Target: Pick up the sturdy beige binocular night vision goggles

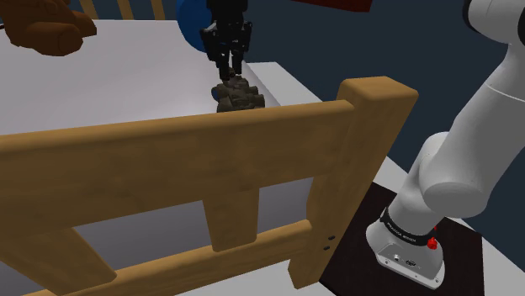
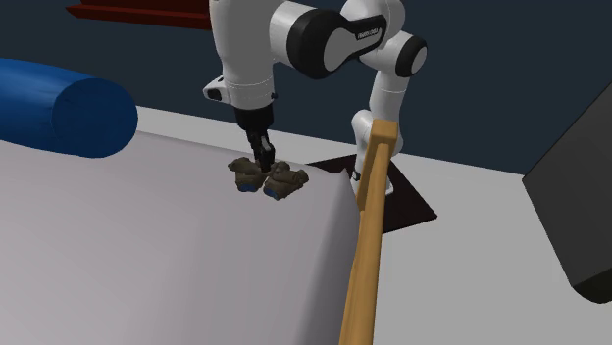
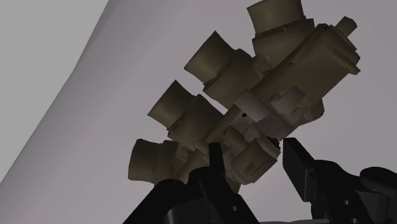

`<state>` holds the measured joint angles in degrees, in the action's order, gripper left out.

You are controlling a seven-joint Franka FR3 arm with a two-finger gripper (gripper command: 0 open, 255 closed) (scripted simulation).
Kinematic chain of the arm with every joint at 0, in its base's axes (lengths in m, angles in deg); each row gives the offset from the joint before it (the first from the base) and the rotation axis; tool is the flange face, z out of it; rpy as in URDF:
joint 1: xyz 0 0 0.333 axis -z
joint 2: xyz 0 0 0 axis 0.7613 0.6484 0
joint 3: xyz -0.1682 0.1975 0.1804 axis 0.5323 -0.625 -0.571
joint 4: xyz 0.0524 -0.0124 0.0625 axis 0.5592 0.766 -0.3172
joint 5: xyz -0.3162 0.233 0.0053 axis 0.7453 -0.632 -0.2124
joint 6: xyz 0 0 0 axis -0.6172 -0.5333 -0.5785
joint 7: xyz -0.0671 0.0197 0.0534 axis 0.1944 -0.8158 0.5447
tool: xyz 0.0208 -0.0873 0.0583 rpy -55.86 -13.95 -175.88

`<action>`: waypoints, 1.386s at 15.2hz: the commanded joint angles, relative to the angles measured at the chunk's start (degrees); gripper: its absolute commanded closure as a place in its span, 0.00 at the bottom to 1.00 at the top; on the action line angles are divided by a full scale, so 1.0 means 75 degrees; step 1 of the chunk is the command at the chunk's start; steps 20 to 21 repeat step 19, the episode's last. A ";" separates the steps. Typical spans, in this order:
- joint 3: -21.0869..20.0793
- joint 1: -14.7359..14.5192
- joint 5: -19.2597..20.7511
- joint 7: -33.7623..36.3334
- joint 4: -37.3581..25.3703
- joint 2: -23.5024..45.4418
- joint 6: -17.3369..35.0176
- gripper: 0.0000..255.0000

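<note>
The beige binocular night vision goggles [image 1: 242, 97] [image 2: 284, 181] lie on the white mattress [image 1: 126, 84] close to its edge. Up close they are a cluster of tan tubes and blocks [image 3: 254, 83]. My black gripper [image 1: 230, 74] [image 2: 265, 157] [image 3: 254, 156] comes straight down onto them. Its two fingers clasp a small block of the goggles' body between them. The goggles still rest on the mattress.
A wooden bed rail [image 1: 210, 151] [image 2: 365, 245] stands between my base and the mattress. A blue bolster [image 2: 64, 108] [image 1: 192, 21] lies behind the goggles. A brown object [image 1: 46, 32] sits at the mattress's far corner. A dark box [image 2: 579, 216] stands at the second exterior view's right.
</note>
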<state>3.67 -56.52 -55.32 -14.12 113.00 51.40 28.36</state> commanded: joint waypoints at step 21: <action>-0.0160 -0.0159 0.0345 0.0210 -0.2809 0.0988 -0.1895 1.00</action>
